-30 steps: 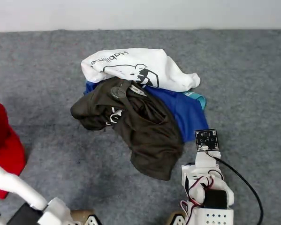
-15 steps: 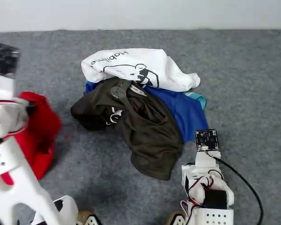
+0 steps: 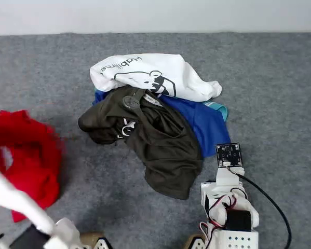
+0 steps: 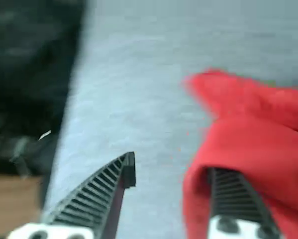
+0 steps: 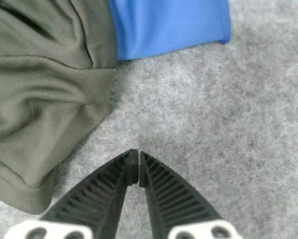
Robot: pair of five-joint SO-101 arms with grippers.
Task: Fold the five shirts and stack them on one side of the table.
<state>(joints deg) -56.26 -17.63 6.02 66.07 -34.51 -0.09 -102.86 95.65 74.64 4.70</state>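
A red shirt (image 3: 25, 155) lies crumpled on the grey table at the left, with my left arm (image 3: 10, 199) crossing its near edge. In the left wrist view my left gripper (image 4: 173, 179) is open; the red shirt (image 4: 253, 129) drapes against one finger (image 4: 233, 196) and the other finger (image 4: 114, 184) is bare. A pile sits mid-table: a white printed shirt (image 3: 155, 75) on top at the back, a dark olive shirt (image 3: 160, 140), a blue shirt (image 3: 204, 122) and a teal edge (image 3: 220, 108). My right gripper (image 5: 139, 169) is shut over bare table beside the olive shirt (image 5: 44, 89).
The grey carpet-like table (image 3: 280, 93) has open room at the right and the back left. A cable (image 3: 269, 202) runs from the right arm (image 3: 229, 199) at the near edge. A pale wall (image 3: 155, 15) bounds the far side.
The left arm swung up and inward with the red shirt, then dropped back to the left. The red shirt now lies more spread out and farther onto the table. The right arm stayed put.
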